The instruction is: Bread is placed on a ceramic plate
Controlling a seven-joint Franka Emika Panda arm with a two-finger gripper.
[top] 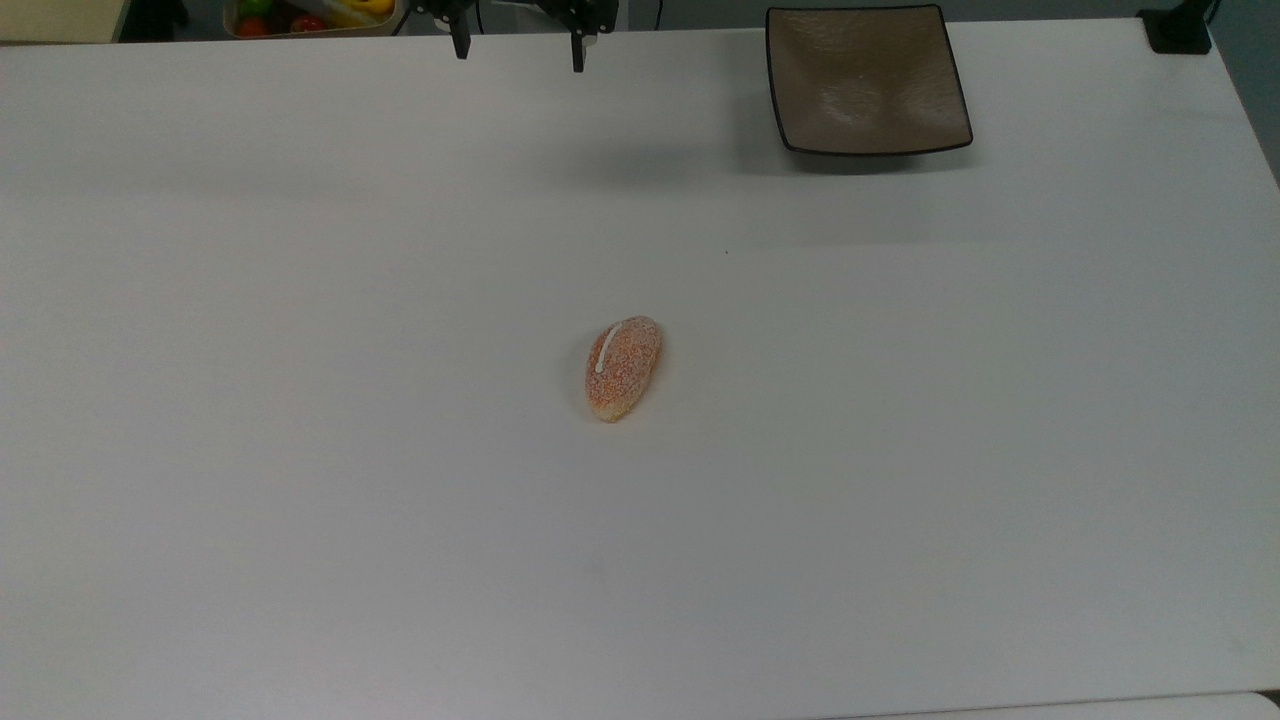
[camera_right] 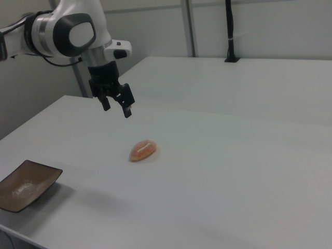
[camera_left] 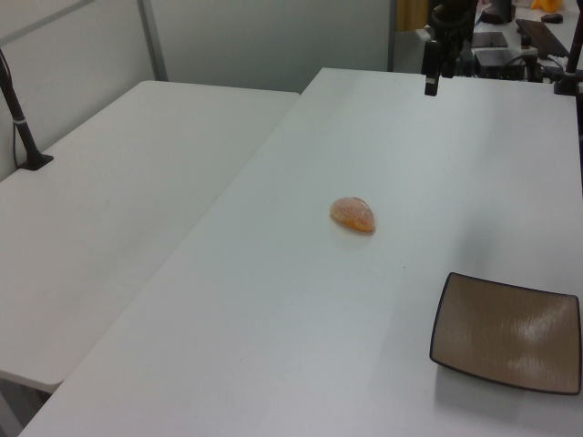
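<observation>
The small oval orange-tan bread (top: 623, 367) lies alone in the middle of the white desk (top: 300, 520). Farther back, the square shiny brown plate (top: 866, 80) sits empty. The black gripper (top: 518, 50) hangs above the desk, jaws apart, holding nothing. Nothing is done yet.

white table (top: 300, 500): bread (top: 623, 368) mid-surface, ceramic plate (top: 865, 80) well apart near edge.

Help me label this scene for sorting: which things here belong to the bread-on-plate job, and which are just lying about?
Job:
bread, lying on the table
plate, bare, apart from the bread
hand, open, raised above the table

Lying about:
fruit tub past the table's far edge in the top view
second table alongside
black post on the second table
</observation>
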